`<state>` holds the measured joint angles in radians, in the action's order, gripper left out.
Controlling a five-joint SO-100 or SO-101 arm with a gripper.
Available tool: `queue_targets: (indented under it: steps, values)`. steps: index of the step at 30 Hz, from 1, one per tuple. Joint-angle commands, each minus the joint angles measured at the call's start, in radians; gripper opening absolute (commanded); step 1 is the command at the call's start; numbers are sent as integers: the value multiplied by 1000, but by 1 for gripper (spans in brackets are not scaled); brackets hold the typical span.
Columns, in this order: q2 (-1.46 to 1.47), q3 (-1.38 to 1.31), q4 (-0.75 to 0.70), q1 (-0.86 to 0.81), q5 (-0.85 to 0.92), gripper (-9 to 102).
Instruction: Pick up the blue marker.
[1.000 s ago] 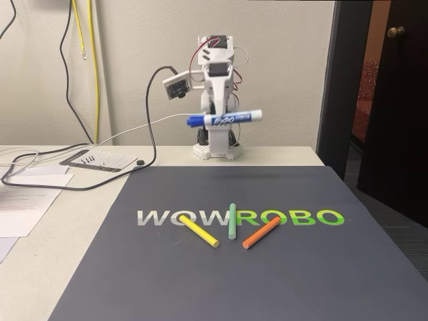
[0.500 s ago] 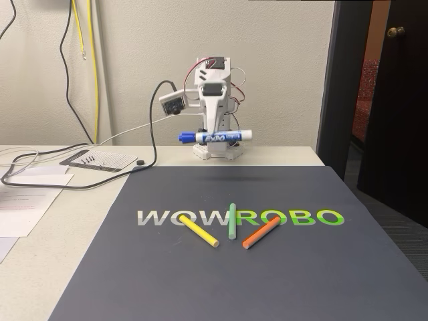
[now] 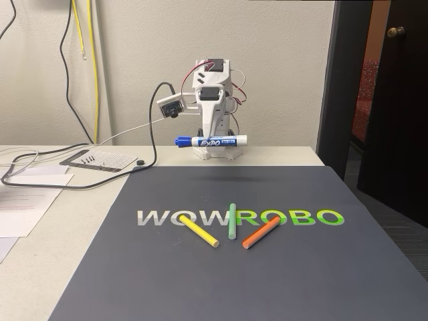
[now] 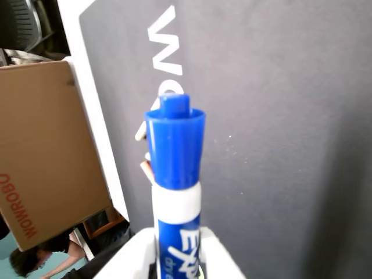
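The white pincer [image 3: 208,139] was clenched on the thick white-barrelled blue marker with its dark blue cap [image 3: 211,141], gripping it near the middle of the barrel, so the pen hung level and crosswise, cap to the left in the fixed view. That central hold looked deliberate: the weight sat balanced on either side, and neither end drooped. The marker rode well clear of the dark grey mat printed with WOWROBO [image 3: 200,281], up close to the arm's own base at the back of the tabletop [image 3: 40,261]. In the wrist view the cap [image 4: 174,148] stuck straight out from between the white jaws, the mat far below it. The thin yellow stick [image 3: 198,231], the thin green stick [image 3: 232,221] and the thin orange stick [image 3: 261,232] lay on the mat across the lettering, well apart from the pincer. The pick looked essentially done.
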<state>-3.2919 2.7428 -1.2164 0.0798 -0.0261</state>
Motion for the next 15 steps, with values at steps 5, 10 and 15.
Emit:
queue_targets:
  steps: [5, 10, 15]
  values:
    - [-58, 3, 41, 15, -8, 0]
    - [-58, 3, 51, 23, -25, 0]
    - [-58, 14, 60, 35, -25, 0]
